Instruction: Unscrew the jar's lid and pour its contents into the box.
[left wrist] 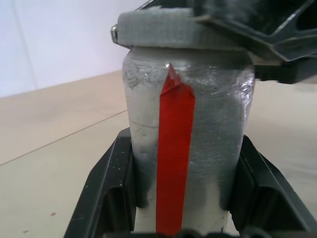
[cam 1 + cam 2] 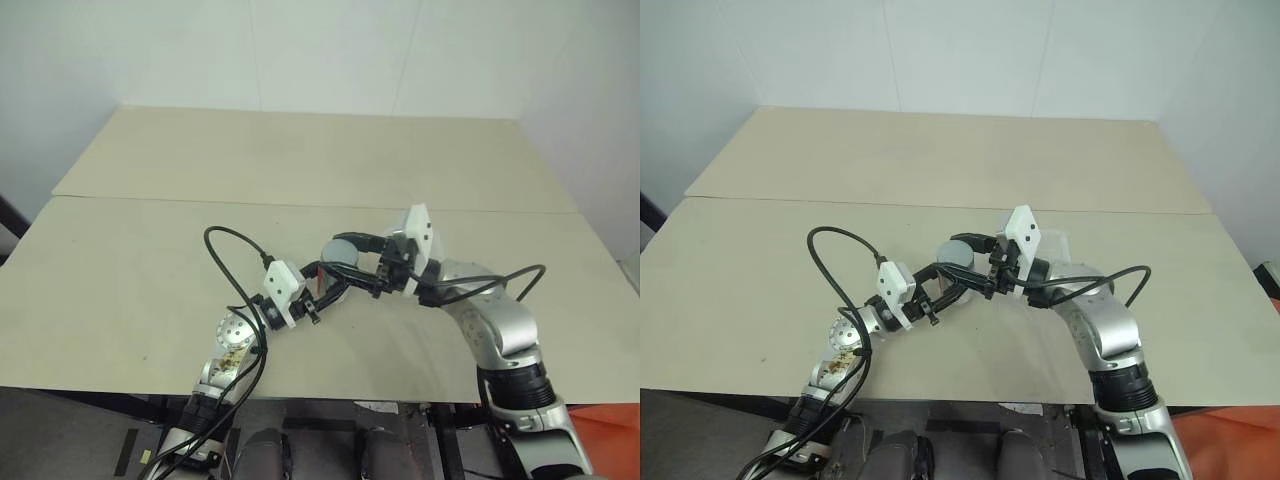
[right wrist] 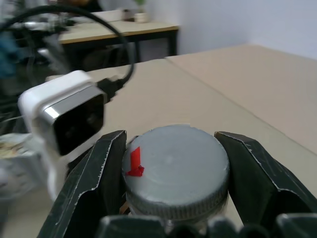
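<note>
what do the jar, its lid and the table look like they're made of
The jar: silvery-grey, with a rough, smeared matte surface and a glossy red strip down its side; probably painted or wrapped plastic or glass, hard to say which.
The lid: dull grey with a finely ribbed edge, most likely moulded plastic.
The table: pale beige, flat and matte, with a seam across it; it looks like laminate or painted board.

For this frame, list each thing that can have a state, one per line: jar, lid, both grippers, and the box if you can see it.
jar: held above the table, upright between the left gripper's fingers.
lid: on the jar, not yet off, clamped from both sides.
left gripper: shut on the jar's body.
right gripper: shut on the lid.
box: clear tub on the table behind the right gripper, mostly hidden; contents cannot be told.
</note>
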You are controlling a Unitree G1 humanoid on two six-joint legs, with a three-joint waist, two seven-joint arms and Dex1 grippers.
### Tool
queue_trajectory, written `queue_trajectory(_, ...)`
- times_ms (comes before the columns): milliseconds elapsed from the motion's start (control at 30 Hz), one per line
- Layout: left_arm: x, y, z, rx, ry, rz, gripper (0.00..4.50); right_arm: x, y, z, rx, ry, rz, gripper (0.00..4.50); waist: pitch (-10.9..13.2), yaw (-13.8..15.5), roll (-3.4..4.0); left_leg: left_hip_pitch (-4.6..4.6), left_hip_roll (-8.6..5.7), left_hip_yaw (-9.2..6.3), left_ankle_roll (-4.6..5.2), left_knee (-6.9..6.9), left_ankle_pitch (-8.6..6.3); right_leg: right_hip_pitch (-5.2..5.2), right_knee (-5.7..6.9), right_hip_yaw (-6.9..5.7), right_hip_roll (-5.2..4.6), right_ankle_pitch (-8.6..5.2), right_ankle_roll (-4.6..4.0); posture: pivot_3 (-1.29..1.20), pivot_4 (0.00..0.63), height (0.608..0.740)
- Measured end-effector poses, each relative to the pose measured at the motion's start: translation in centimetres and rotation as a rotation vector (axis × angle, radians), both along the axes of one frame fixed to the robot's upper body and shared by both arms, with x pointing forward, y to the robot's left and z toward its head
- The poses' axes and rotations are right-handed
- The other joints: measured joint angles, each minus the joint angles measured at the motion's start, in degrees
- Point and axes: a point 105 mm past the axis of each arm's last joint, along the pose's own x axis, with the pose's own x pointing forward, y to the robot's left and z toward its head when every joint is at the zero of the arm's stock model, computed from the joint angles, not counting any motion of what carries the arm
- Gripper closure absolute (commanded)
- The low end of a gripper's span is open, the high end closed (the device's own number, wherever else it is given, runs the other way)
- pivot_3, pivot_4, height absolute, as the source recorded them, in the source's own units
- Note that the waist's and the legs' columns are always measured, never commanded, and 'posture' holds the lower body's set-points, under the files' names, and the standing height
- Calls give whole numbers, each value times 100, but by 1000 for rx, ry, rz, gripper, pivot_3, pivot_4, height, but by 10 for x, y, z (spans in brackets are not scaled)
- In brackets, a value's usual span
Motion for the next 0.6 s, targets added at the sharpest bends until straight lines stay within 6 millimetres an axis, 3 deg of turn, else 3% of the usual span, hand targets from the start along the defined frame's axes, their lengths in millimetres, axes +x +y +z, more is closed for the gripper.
queue_trajectory(367,-11,-10,2,1,-4,-99,2521,1,-11,4,-113,-23,391,1684,0,22,0,0,-1,7,-3,5,2,2,1,-1,0,0,0,0,150,740)
queue_trajectory(600,-10,-7,2,13,-3,-93,2521,7,-11,2,-125,-37,453,1684,1,16,1,1,0,6,-14,5,8,-2,32,1,0,0,0,0,150,740)
